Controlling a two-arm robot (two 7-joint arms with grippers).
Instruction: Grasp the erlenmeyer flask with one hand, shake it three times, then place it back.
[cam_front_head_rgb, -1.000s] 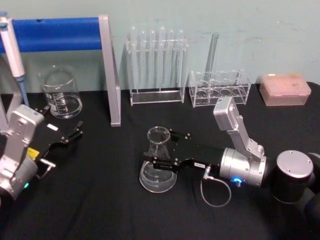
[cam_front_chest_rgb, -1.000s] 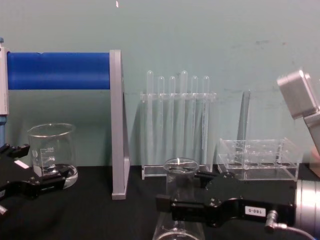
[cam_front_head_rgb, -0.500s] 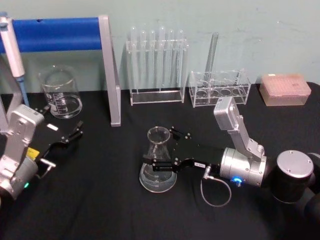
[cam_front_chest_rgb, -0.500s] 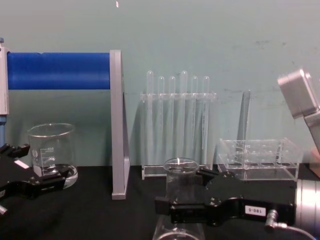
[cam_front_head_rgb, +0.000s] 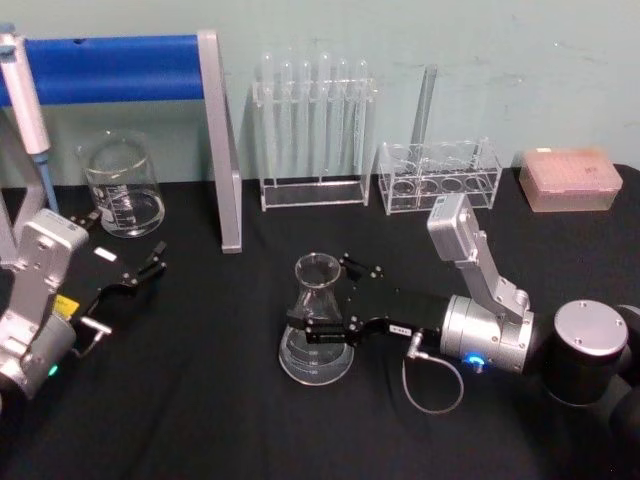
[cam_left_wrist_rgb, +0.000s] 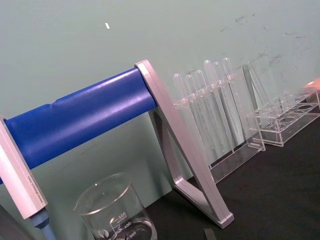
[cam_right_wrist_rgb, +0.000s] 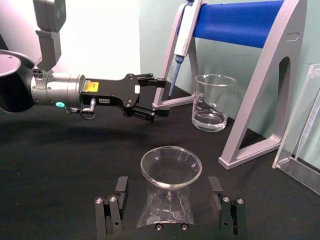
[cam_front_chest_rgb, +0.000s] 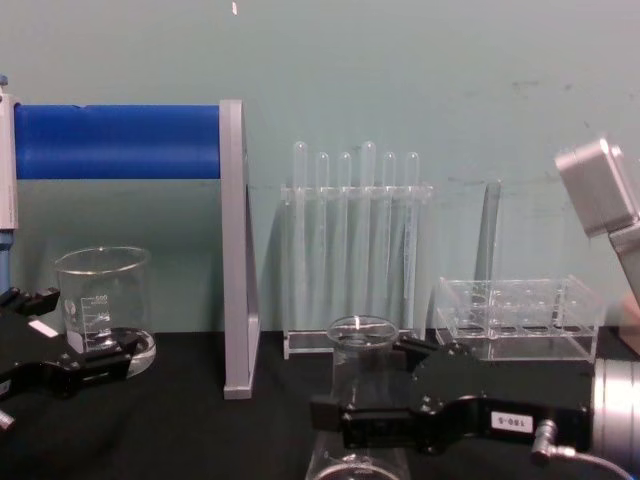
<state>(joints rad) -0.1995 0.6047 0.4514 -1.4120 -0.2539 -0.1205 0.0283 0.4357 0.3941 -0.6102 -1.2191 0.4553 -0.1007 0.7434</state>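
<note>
Change: over the last second the fingers of the right hand (cam_front_head_rgb: 318, 329) have been opened fully around the neck of the erlenmeyer flask (cam_front_head_rgb: 316, 322); a second ago they were partly closed, and now the neck is unclamped between them.
Meaning for the task: the grasp is judged to be not yet made, with the base of the flask apparently not yet lifted off the black counter (cam_front_head_rgb: 200, 400); the lift and the three shakes are judged to be still ahead.
Flask position: it is found at lower centre of the head view, upright, in front of the test tube rack (cam_front_head_rgb: 312, 130) and well apart from the beaker (cam_front_head_rgb: 123, 187) at upper left.
Right hand pose: it is reached in level from the right of the frame, low over the counter, with its silver wrist (cam_front_head_rgb: 485, 337) behind it; in the right wrist view the two fingers (cam_right_wrist_rgb: 112, 212) are seen on either side of the flask below its flared lip.
Left hand: the left hand (cam_front_head_rgb: 133, 279) is held idle at the left edge of the head view, near the beaker, its fingers parted and holding nothing.
Risk: the glass neck is smooth and tapered, so slipping during the shake is judged possible if the clamp is light.
</note>
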